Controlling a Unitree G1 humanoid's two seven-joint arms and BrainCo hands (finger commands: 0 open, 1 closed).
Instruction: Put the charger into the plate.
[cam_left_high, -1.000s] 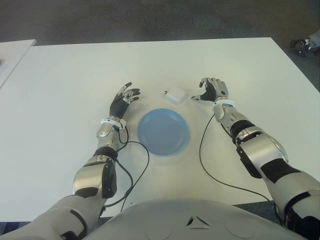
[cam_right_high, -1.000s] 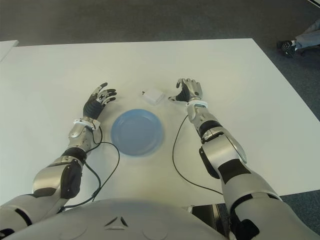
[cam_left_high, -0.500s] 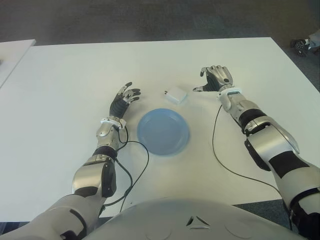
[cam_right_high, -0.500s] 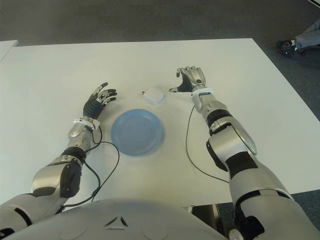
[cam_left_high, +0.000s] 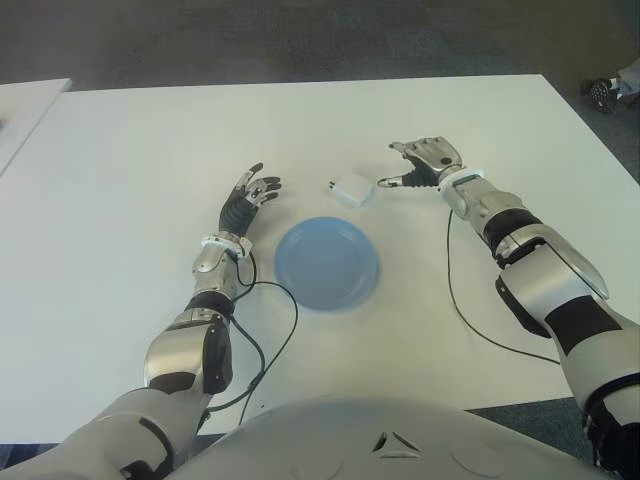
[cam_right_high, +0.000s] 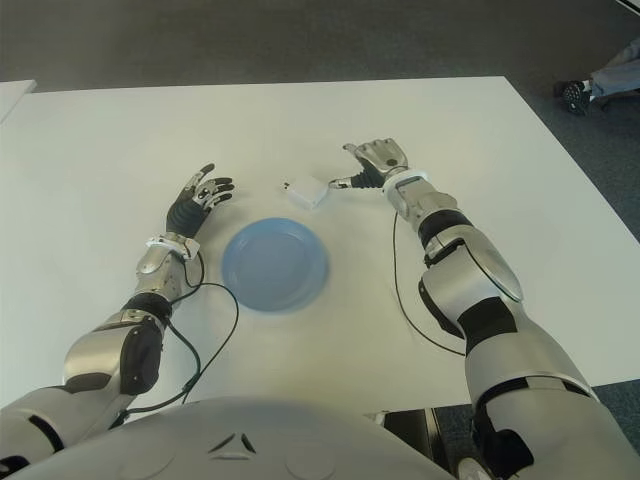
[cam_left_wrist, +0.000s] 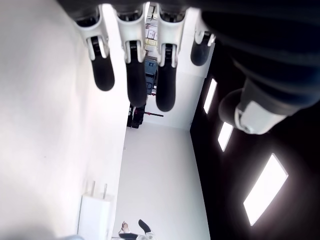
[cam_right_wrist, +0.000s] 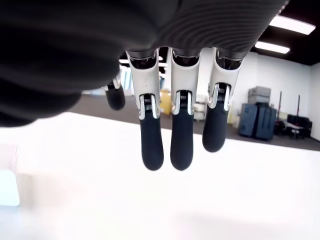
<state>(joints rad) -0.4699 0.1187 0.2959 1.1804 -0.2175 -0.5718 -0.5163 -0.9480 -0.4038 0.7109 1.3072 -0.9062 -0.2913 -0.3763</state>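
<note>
While I looked down from my head camera, a white table filled most of the frame, with dark carpet along the top edge. My right hand sat right of center in the upper half, fingers loosely extended and holding nothing, its thumb tip reaching toward the charger and stopping just beside its right edge; I could not tell whether the two touched. That charger, a small white block with plug prongs on its left end, lay flat on the table just above the plate's upper right rim, not yet inside it. A round blue plate sat at the center of the frame, between my two forearms. My left hand showed left of the plate, fingers spread and slightly raised, holding nothing. Thin black cables trailed from each wrist down toward my body across the tabletop.

My right wrist camera showed three dark-tipped fingers hanging straight and relaxed over the white surface, with a pale corner of the charger at the lower left edge. My left wrist camera showed my own fingers equally straight, with the charger's prongs visible farther off near the lower left of that frame.
</note>
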